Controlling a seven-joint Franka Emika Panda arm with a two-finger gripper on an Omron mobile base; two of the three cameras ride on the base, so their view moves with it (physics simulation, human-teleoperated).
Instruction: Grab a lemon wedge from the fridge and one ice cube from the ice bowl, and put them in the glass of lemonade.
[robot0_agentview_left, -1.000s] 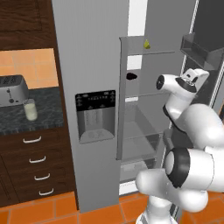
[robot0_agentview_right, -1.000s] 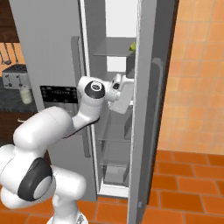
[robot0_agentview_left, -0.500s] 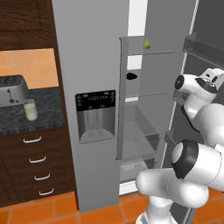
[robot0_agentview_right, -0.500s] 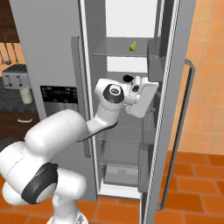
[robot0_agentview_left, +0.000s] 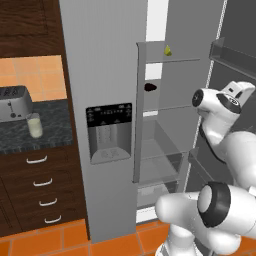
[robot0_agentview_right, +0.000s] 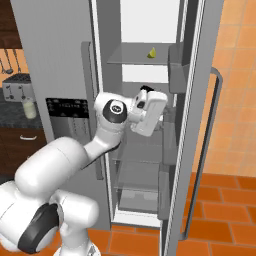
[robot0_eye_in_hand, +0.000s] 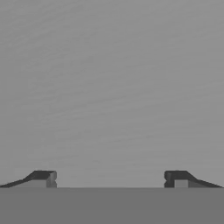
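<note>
We see the fridge with its right door swung open; the dispenser door stays shut. The lemon wedge sits on the top glass shelf, near the shelf's middle: tiny, yellow-green, pointed end up. One shelf down lies a dark oval lump, near the middle from left to right.

The left base view gives us the counter side: the glass of lemonade stands upright on the dark countertop just in front of the toaster, pale yellowish liquid nearly to the rim. The right base view catches that glass only small, at the left edge, but it shows the hand best: the white hand sits at mid-shelf height, below the wedge's shelf and well apart from the wedge, right by the open door's inner bins.

In the hand view, the gripper has its two dark fingertips spread wide with nothing between them. Beyond them lies flat grey surface; we can't tell which part of the fridge that is.
</note>
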